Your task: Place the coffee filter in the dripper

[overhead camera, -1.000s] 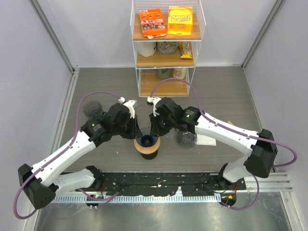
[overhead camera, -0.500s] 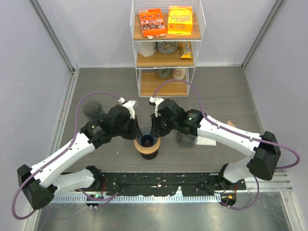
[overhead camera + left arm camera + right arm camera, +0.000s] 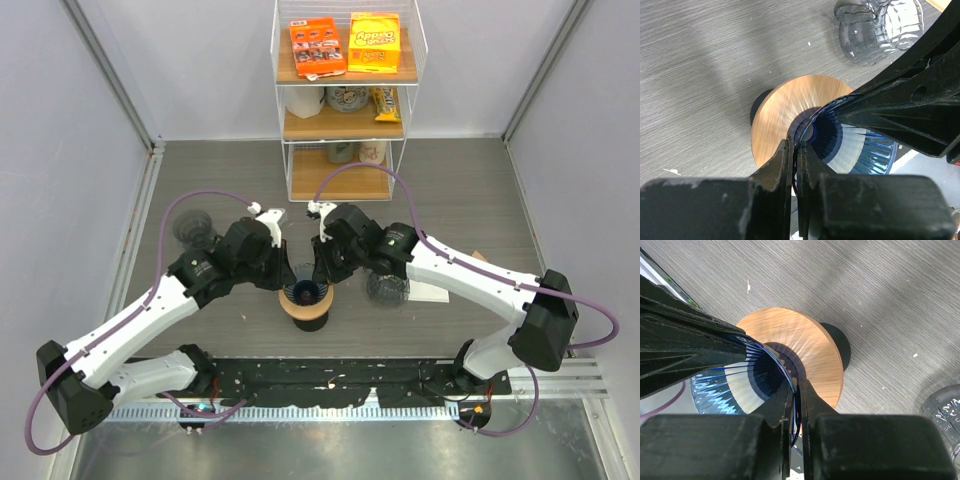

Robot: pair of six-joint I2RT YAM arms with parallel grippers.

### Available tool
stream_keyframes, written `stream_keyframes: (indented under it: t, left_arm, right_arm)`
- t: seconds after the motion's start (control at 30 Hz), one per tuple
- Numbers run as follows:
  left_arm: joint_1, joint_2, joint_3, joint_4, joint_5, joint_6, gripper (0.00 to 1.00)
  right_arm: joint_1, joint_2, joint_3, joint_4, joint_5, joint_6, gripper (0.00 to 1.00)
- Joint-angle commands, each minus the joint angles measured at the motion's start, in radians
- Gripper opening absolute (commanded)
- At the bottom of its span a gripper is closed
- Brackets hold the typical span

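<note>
Top external view: dripper (image 3: 306,292) sits between both arms, equally near. Left pincer (image 3: 796,146) and right pincer (image 3: 796,385) clamp its opposite rim sides, nearly closed.

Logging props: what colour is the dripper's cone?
Translucent ribbed blue; the dripper shows best in the left wrist view.

No legible text; print on the orange box (image 3: 318,46) and yellow box (image 3: 374,42) on the shelf (image 3: 345,76) too small and blurred
</note>
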Motion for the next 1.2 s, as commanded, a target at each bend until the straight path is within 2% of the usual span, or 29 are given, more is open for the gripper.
stream_keyframes:
  t: [0.0,0.27,0.4,0.6,0.9,0.93,1.0,1.13,1.17]
  left_arm:
    - [-0.032,0.033,-0.006,-0.013,0.03,0.041,0.1]
    - [-0.033,0.032,0.02,-0.013,0.016,0.039,0.25]
    - [-0.033,0.04,0.04,-0.016,0.027,0.039,0.28]
    - [-0.035,0.021,0.061,-0.009,0.035,0.042,0.55]
    - [-0.035,0.001,0.11,-0.022,0.013,0.061,0.77]
    - [-0.035,-0.005,0.113,-0.024,0.009,0.061,0.79]
    - [-0.035,-0.022,0.123,-0.028,-0.007,0.067,0.97]
    - [-0.035,-0.084,0.139,-0.031,-0.044,0.079,1.0]
    - [-0.035,-0.1,0.143,-0.035,-0.08,0.078,1.0]
  right_arm:
    - [0.016,0.033,0.008,-0.065,0.011,-0.035,0.11]
    - [0.016,0.027,0.045,-0.054,-0.005,-0.041,0.2]
    - [0.016,0.014,0.054,-0.041,-0.004,-0.037,0.26]
    - [0.016,-0.007,0.069,-0.021,-0.001,-0.034,0.38]
    - [0.016,-0.036,0.106,-0.013,-0.007,-0.056,0.54]
    - [0.016,-0.041,0.114,-0.011,-0.007,-0.064,0.57]
    - [0.016,-0.058,0.12,-0.005,-0.01,-0.087,0.63]
    - [0.016,-0.113,0.123,0.008,0.002,-0.126,0.77]
    - [0.016,-0.137,0.121,0.01,0.019,-0.132,0.84]
